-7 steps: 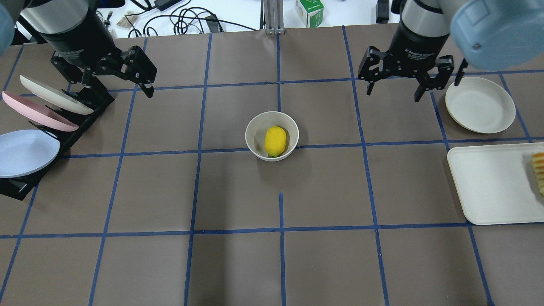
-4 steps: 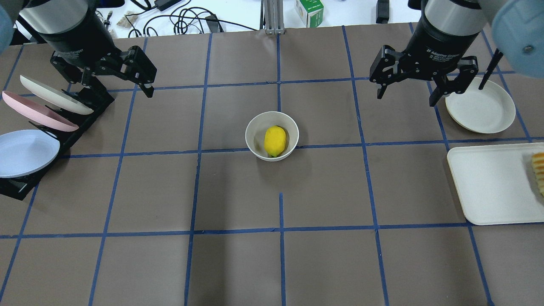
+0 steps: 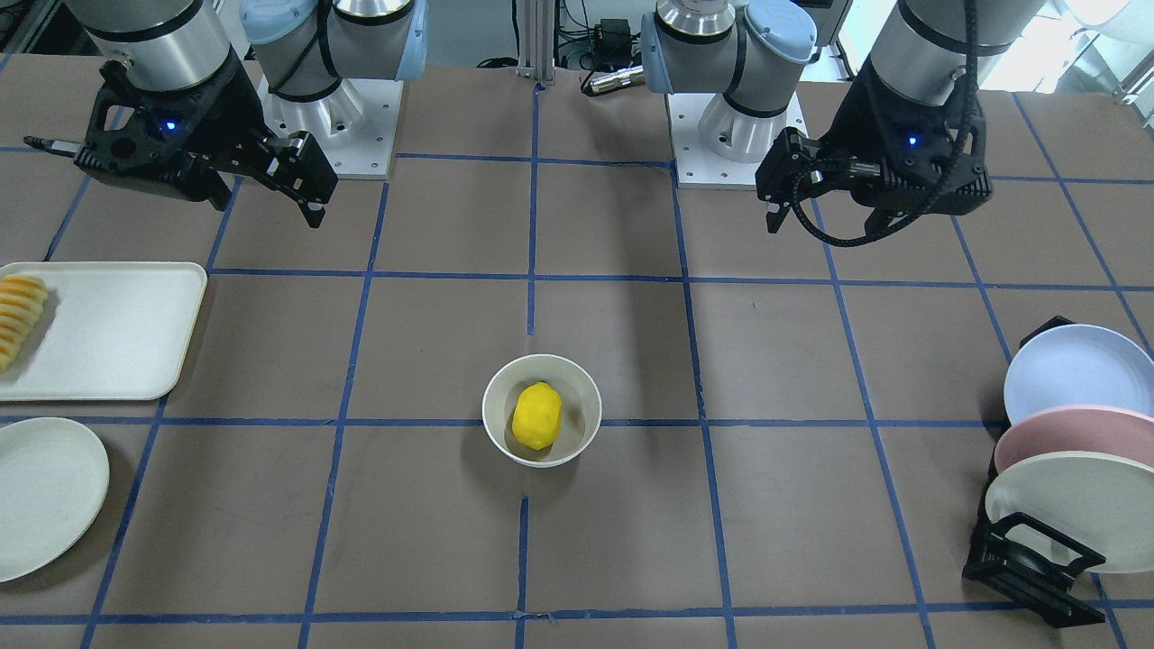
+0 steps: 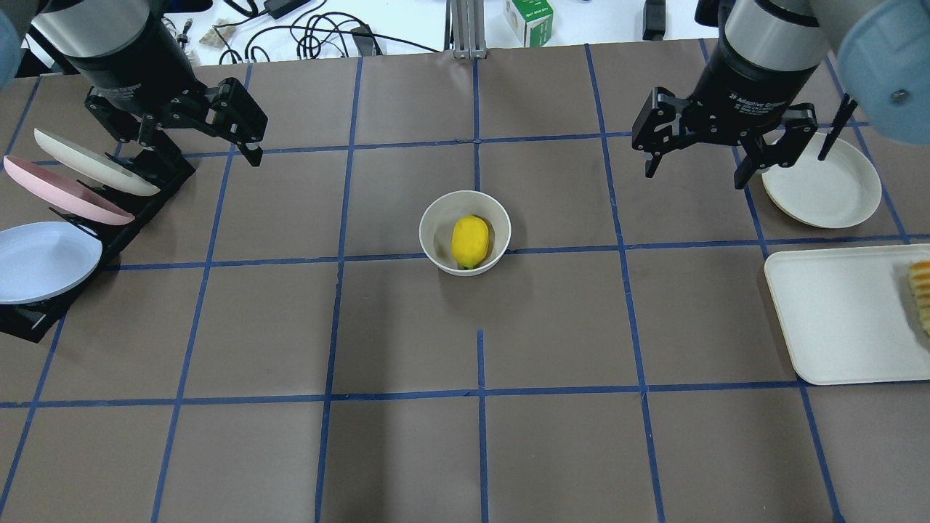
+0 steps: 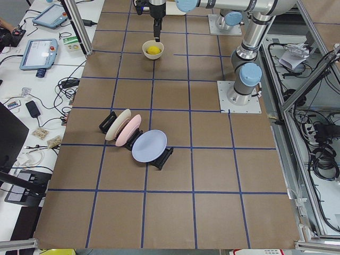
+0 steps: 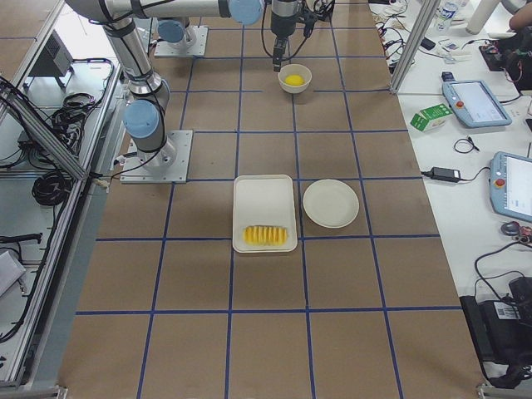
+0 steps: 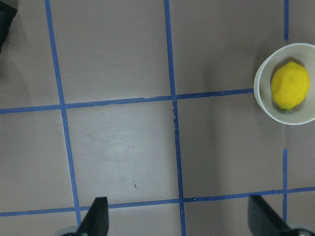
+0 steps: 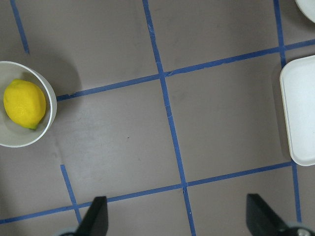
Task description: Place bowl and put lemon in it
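The cream-white bowl (image 4: 436,225) stands upright near the table's middle, with the yellow lemon (image 4: 470,241) lying inside it. Both also show in the front view, bowl (image 3: 500,406) and lemon (image 3: 537,415). My left gripper (image 4: 197,142) is open and empty, raised at the far left by the plate rack. My right gripper (image 4: 694,178) is open and empty, raised at the far right, well away from the bowl. The left wrist view shows the bowl (image 7: 263,101) and lemon (image 7: 290,86) at its right edge. The right wrist view shows the bowl (image 8: 15,135) and lemon (image 8: 24,104) at its left edge.
A black rack (image 4: 156,185) with white, pink and blue plates stands at the left edge. A shallow cream plate (image 4: 825,185) lies at the far right, close to my right gripper. A white tray (image 4: 843,312) with sliced striped food (image 4: 921,294) lies in front of that plate.
My right gripper has moved to the right, away from the bowl and toward the shallow plate, staying open. The left arm, bowl and lemon have not moved.
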Controlling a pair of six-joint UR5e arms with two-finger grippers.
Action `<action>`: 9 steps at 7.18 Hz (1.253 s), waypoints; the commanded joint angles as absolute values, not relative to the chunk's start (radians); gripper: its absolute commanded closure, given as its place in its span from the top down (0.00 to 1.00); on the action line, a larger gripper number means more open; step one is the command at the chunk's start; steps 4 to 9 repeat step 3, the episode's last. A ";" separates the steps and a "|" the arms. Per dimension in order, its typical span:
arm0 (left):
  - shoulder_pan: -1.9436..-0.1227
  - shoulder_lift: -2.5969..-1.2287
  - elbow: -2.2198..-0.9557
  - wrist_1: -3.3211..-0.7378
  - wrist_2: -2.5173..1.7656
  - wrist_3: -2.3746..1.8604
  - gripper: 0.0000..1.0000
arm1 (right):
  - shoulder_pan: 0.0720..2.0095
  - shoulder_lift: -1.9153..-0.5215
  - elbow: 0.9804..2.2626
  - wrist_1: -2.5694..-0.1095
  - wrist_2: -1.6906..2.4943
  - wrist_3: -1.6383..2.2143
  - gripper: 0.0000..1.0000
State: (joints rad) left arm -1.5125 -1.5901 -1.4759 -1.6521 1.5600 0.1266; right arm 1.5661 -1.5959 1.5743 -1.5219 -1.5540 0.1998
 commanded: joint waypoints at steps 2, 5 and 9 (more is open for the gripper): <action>-1.513 -1.592 -1.476 -1.652 1.562 0.126 1.00 | 1.566 -1.597 1.575 -1.526 -1.555 0.204 1.00; -1.513 -1.598 -1.477 -1.652 1.562 0.127 1.00 | 1.566 -1.594 1.575 -1.516 -1.555 0.204 1.00; -1.513 -1.598 -1.477 -1.652 1.562 0.127 1.00 | 1.566 -1.594 1.575 -1.516 -1.555 0.204 1.00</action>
